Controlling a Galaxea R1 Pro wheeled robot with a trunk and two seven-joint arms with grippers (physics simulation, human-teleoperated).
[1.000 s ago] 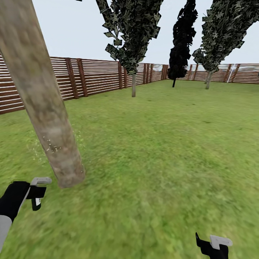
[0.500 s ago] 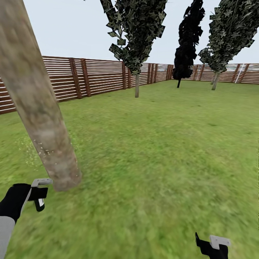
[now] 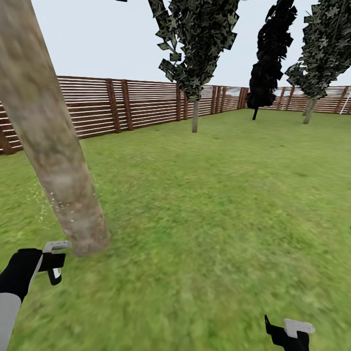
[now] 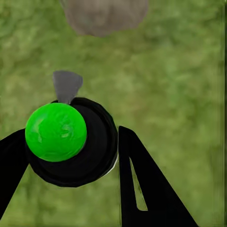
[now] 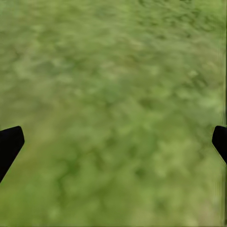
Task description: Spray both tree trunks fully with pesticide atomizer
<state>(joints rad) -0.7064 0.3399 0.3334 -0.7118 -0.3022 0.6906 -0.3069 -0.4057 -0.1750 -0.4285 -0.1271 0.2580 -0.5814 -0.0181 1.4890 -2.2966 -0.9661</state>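
Atomizer beside speckled tree trunk.

Green-capped atomizer beside speckled trunk

Head camera looks forward over the lawn; both wrist cameras face straight down, close to grass.

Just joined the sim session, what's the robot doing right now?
It stands on the lawn beside a thick tree trunk. The left gripper is shut on the pesticide atomizer, a black bottle with a green cap, its grey nozzle aimed at the trunk's base. Fine pale specks dot the lower trunk, so spraying looks underway. The right gripper is open over bare grass. More trees stand near the slatted fence.
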